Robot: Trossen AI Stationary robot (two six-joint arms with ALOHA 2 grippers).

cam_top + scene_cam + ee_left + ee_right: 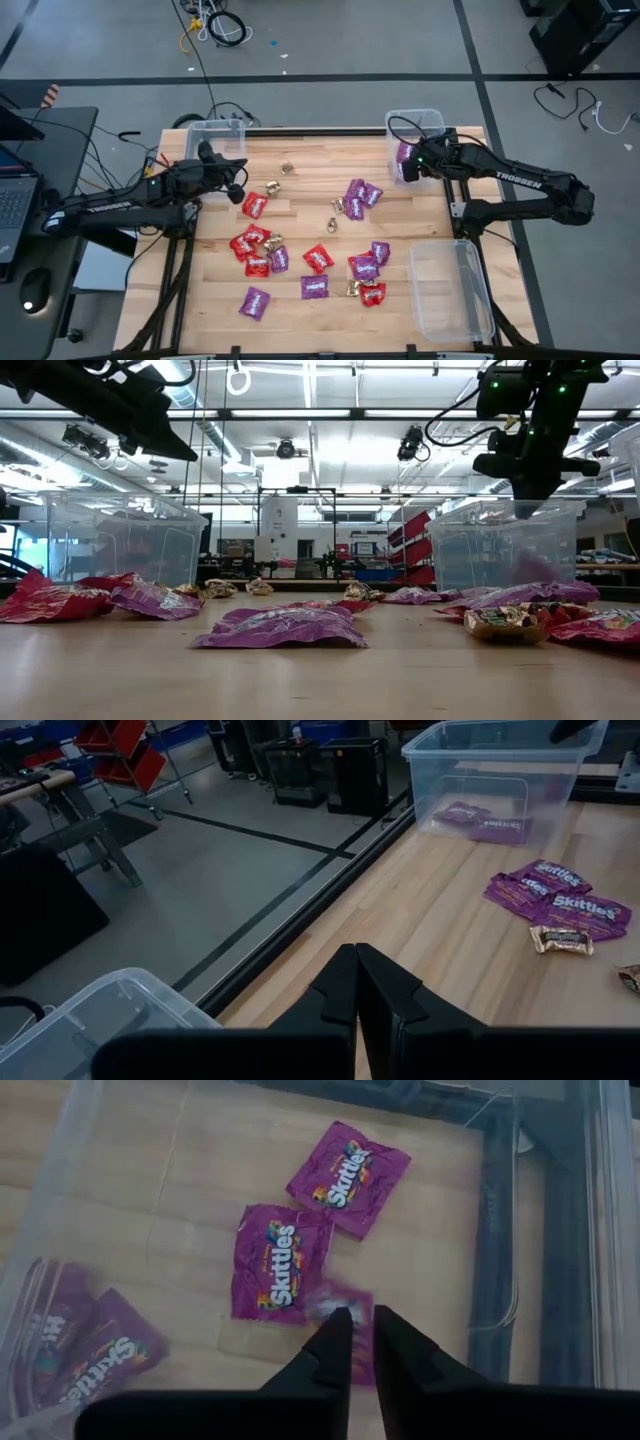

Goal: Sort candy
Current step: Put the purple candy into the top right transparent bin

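Candy lies scattered on the wooden table: red packets (255, 205), purple packets (315, 287) and small gold pieces (340, 207). My right gripper (362, 1325) hangs over the far-right clear bin (432, 118), pointing steeply down, its fingers a narrow gap apart. A blurred purple packet (340, 1298) shows just past its tips. Two purple packets (275, 1265) lie flat on the bin's floor. My left gripper (357, 970) is shut and empty. It hovers above the table's far left by the far-left bin (215, 132). My right gripper comes from above into the bin. The blurred purple packet (352, 1308) sits at its fingertips and partly behind them. I cannot tell whether the fingers touch it.
A third clear bin (450, 290) stands at the near right edge. More purple packets (90, 1350) lie on the table just outside the far-right bin's wall. Bare wood shows along the table's near left and far middle.
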